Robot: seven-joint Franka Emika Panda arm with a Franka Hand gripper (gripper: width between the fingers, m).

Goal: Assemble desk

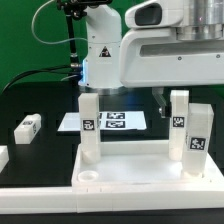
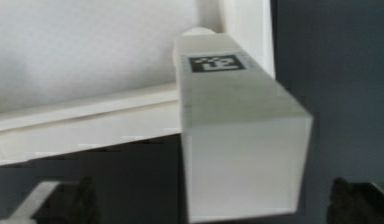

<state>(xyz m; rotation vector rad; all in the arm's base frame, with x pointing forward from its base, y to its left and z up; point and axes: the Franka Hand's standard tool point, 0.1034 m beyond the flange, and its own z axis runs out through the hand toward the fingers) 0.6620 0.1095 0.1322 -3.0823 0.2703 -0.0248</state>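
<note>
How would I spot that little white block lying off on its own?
Start at the big white tabletop panel in front. Past its corner toward the exterior view's left, on the black table, lies a short white leg post with a black-and-white tag. Unlike the upright posts by the panel, it lies flat, alone.

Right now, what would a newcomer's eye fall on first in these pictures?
On the tabletop, one leg stands upright at the exterior view's left and two legs at its right. In the wrist view, the open hand straddles a tagged leg without gripping it.
</note>
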